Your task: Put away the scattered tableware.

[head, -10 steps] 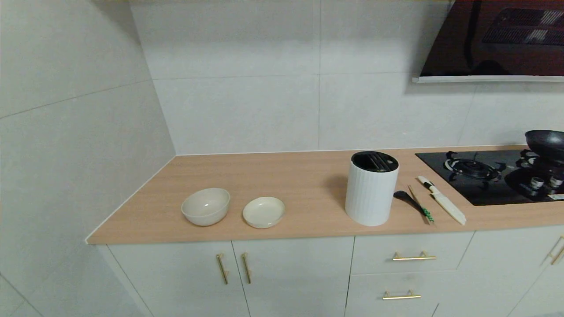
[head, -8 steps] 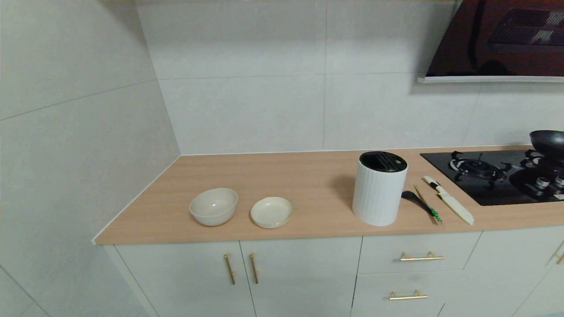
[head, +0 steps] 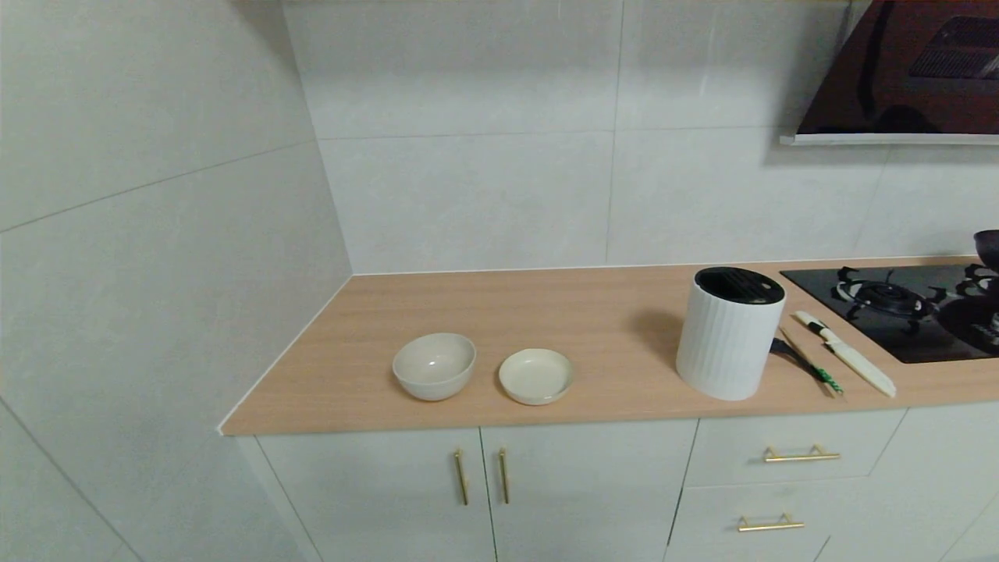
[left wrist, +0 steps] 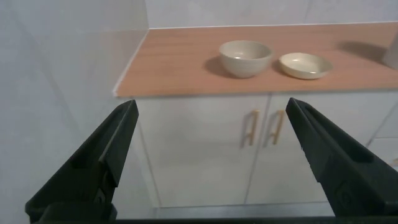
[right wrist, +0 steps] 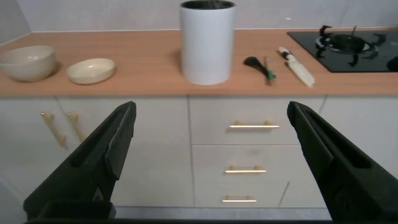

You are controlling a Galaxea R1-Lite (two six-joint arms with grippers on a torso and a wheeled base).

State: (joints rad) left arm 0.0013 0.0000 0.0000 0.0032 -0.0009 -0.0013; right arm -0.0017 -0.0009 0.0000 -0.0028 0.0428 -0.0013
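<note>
Left gripper (left wrist: 210,109) and right gripper (right wrist: 211,111) gape empty, bowl (left wrist: 245,57) and knife (right wrist: 296,66) well ahead, apparently before any pick.

The left gripper (left wrist: 210,109) stands wide open — its two dark fingers (left wrist: 93,174) splay far apart, their tapered tips pointing forward, toward the far side of the scene. The right gripper (right wrist: 211,111) takes the same pose — dark fingers (right wrist: 339,168) spread wide, held level, tips aimed forward. Neither gripper touches anything; both hang in free air.
</note>
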